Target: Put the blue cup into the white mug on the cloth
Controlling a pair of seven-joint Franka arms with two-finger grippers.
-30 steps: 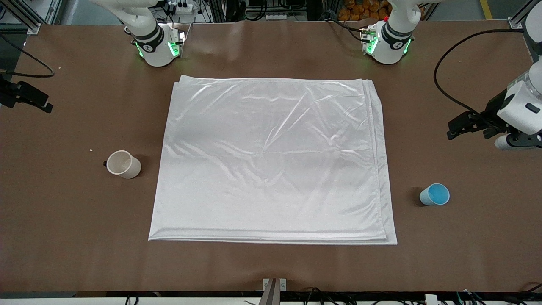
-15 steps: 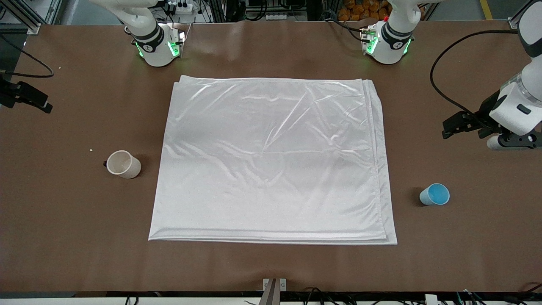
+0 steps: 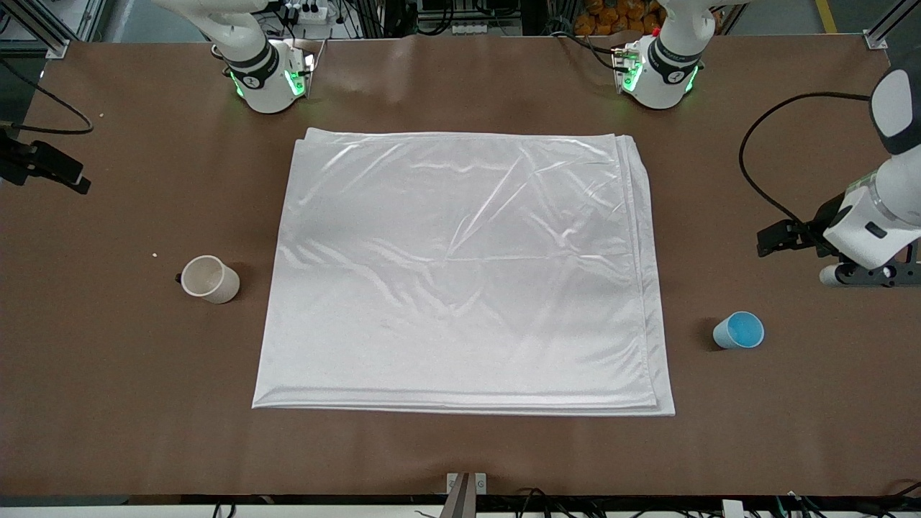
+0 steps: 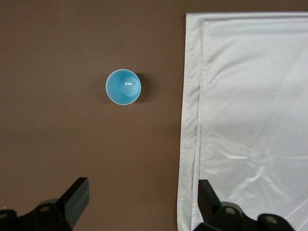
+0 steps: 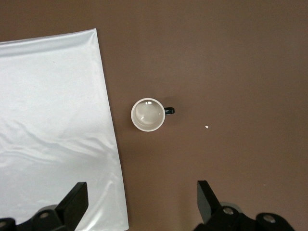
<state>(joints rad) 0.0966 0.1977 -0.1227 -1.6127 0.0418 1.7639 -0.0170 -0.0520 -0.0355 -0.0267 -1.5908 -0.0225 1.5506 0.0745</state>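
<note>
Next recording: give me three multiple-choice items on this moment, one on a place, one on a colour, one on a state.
1. Where does the white mug stand?
A on the cloth
B on the table toward the right arm's end
C inside the blue cup

2. What colour is the mug's handle?
A black
B blue
C white

3. What is in the blue cup?
A the mug
B a spoon
C nothing

B: it stands on bare table beside the cloth.
A: the right wrist view shows it black.
C: the left wrist view shows its bare bottom.
</note>
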